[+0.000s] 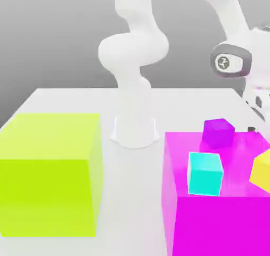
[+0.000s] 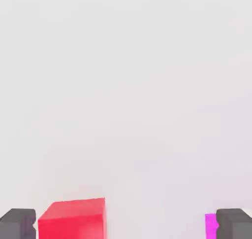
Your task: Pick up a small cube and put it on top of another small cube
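Wide open and gripping nothing, the claw [image 2: 126, 223] shows its two dark fingertips [image 2: 18, 223] far apart in the hand view, with bare white bench [image 2: 126, 85] spread beyond them. Between the fingertips, just beside one of them, sits a red cube [image 2: 73, 219]; a sliver of magenta [image 2: 210, 224] shows by the other fingertip.

In the exterior view the white arm [image 1: 134, 54] rises from its base on the bench and bends over toward the exterior view's right, where its wrist hangs at the picture's edge above the big magenta block [image 1: 211, 218]. On that block are three small cubes: a purple cube [image 1: 218, 132] near its far edge, a cyan cube [image 1: 205, 173] nearer the camera, and a yellow cube [image 1: 262, 170] cut by the right edge. They rest on the opaque block, not behind it. Well apart, on the exterior view's left, stands a large lime-green block [image 1: 50, 173].
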Tool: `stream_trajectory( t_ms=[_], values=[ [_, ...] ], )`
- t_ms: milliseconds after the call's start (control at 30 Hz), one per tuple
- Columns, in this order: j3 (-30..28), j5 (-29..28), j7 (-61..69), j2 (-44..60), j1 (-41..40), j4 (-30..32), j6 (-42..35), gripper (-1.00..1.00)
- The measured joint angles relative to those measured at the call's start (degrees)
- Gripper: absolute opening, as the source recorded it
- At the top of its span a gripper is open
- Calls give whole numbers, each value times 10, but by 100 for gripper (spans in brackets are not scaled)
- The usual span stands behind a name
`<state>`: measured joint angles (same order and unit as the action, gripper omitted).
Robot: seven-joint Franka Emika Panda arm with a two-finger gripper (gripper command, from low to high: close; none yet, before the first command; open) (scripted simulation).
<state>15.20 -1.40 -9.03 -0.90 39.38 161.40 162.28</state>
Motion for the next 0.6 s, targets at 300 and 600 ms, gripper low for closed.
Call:
stream_trajectory(
  t_ms=[300, 600],
  values=[
    [-48, -95, -59, 89, 20, 13, 87, 0],
    [-121, -142, -99, 162, 84, 2, 146, -100]
  ],
)
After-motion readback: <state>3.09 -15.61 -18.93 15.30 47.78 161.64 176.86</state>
